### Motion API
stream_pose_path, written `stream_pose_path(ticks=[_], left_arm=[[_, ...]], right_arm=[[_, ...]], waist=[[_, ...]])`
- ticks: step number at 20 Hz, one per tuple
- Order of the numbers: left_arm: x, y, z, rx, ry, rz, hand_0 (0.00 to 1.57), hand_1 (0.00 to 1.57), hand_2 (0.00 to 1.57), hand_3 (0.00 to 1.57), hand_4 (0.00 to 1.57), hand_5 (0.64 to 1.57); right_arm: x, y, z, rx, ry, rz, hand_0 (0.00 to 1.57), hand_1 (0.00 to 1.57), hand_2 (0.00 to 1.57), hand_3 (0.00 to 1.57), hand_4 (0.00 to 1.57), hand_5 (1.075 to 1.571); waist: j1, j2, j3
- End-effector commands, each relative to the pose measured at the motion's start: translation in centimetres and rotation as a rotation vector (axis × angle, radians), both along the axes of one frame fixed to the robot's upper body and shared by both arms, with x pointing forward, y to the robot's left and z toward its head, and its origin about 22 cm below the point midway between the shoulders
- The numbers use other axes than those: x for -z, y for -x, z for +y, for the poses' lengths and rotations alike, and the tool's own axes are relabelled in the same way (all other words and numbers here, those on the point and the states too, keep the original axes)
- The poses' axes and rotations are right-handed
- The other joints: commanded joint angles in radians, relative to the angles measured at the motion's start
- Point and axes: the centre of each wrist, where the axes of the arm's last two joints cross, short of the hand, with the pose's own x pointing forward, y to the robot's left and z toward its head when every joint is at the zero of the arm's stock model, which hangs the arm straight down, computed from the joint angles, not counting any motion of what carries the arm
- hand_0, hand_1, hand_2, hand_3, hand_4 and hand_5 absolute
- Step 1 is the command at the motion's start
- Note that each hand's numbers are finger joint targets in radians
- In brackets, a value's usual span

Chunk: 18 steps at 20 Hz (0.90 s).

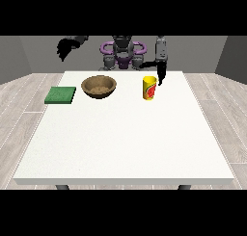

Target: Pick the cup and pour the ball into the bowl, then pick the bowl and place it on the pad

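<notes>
A yellow cup [150, 88] with a red mark stands upright on the white table [125, 134], right of centre at the back. The ball is hidden from view. A brown wooden bowl [99, 86] sits to the cup's left. A green pad [61, 95] lies flat near the table's left edge. The hand at the view's right [160, 74] hangs fingers down just behind and right of the cup, close to its rim, holding nothing. The hand at the view's left [64, 48] is raised high above the back left corner, away from everything, its fingers drooping.
The robot's torso [122, 54] stands behind the table's far edge. The table's front edge lies near the bottom of the view, with grey floor on both sides.
</notes>
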Motion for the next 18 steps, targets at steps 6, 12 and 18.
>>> stream_pose_path(ticks=[6, 12, 18], left_arm=[[4.7, -2.1, 1.5, 0.023, -0.011, 0.081, 0.0, 0.0, 0.0, 0.0, 0.16, 1.432], [7.5, -2.1, 2.0, -0.022, 0.017, 0.055, 0.0, 0.0, 0.0, 0.0, 0.21, 1.435], [8.6, -2.3, 3.1, -0.117, -0.081, 0.057, 0.92, 0.92, 1.32, 1.38, 1.24, 1.538]], right_arm=[[3.8, -0.3, -1.3, 0.004, -0.001, 0.078, 0.0, 0.0, 0.0, 0.0, 0.67, 1.562], [2.3, -0.6, -3.2, -0.022, 0.022, 0.034, 0.0, 0.0, 0.0, 0.0, 0.67, 1.563], [-2.0, -1.1, -4.7, -0.081, 0.023, -0.023, 0.0, 0.0, 0.0, 0.0, 0.66, 1.569]], waist=[[0.004, -0.057, 0.0001], [-0.028, -0.012, -0.0001], [-0.108, 0.041, -0.0008]])
